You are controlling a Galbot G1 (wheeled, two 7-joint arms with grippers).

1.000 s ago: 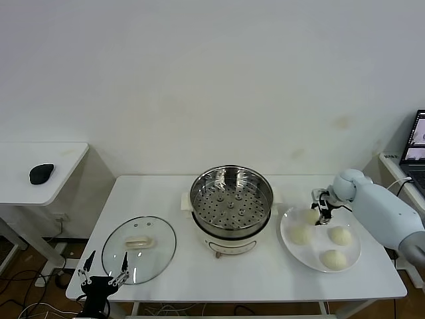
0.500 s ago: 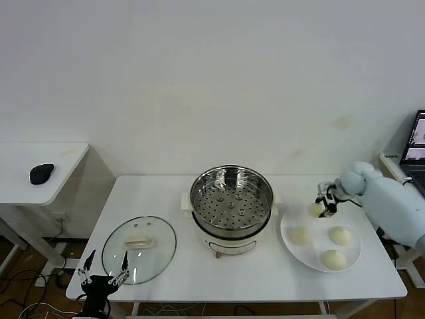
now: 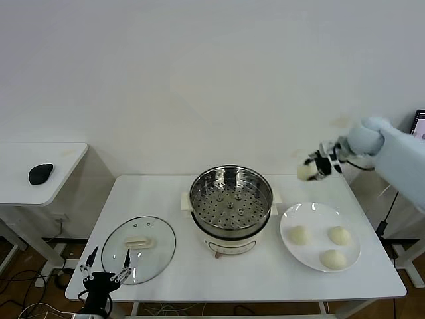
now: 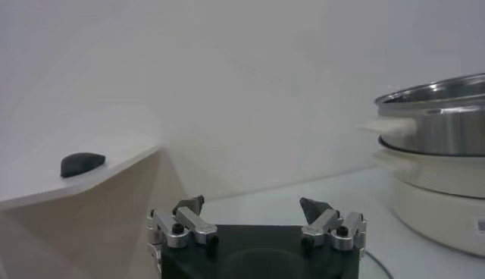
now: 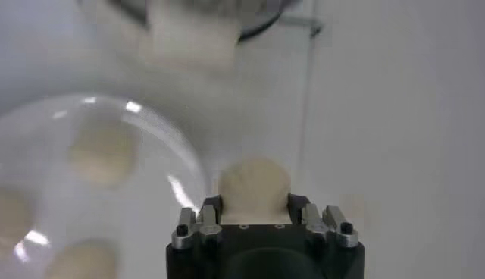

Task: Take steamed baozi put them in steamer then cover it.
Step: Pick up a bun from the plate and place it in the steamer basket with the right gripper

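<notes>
At right of the frame, the right gripper point(image 3: 317, 167) is closed on a bun point(image 3: 306, 172), which looks soft and light; side grip suits. Left gripper point(image 3: 104, 274) stands open, lower left.

steamer point(image 4: 439, 152) cropped, plate point(image 5: 45, 152) blurred

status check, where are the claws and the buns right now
Right claw shut on a bun, up beside the steamer. Left claw open, parked by the lid. Three buns on the plate. Nothing in the way.

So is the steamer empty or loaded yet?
Empty: the steamer shows only its bare perforated floor; three baozi sit on the plate, one in the right gripper.
</notes>
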